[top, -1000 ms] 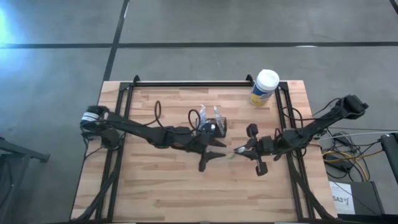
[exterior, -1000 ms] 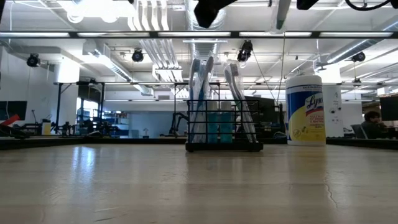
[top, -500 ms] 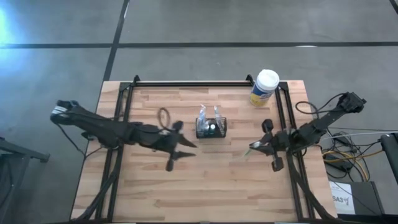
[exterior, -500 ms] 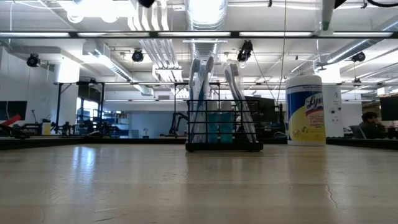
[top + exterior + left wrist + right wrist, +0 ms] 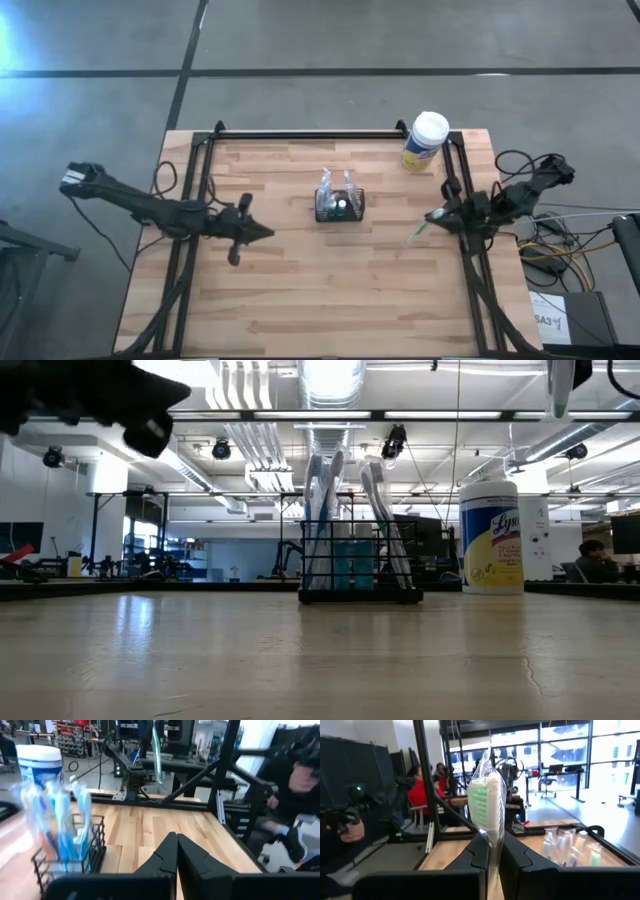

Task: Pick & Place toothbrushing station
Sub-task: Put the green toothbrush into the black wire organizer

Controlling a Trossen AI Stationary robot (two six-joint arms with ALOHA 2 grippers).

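Wood-plank table (image 5: 300, 290), black wire-mesh holder (image 5: 340, 207)

Both arms were slim, dark and jointed. The left arm (image 5: 150, 207) ended in a pale, whitish patch at its outer end, while black cables looped around the right arm (image 5: 505, 196). Each wrist carried matte black, wedge-shaped fingers (image 5: 162, 860).

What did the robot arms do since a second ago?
Both arms pulled back from the middle. The left gripper slid out toward the table's left side and shut its fingers, empty. The right gripper drew back to the right edge, still pinching a wrapped toothbrush. The black holder and the canister stayed put.
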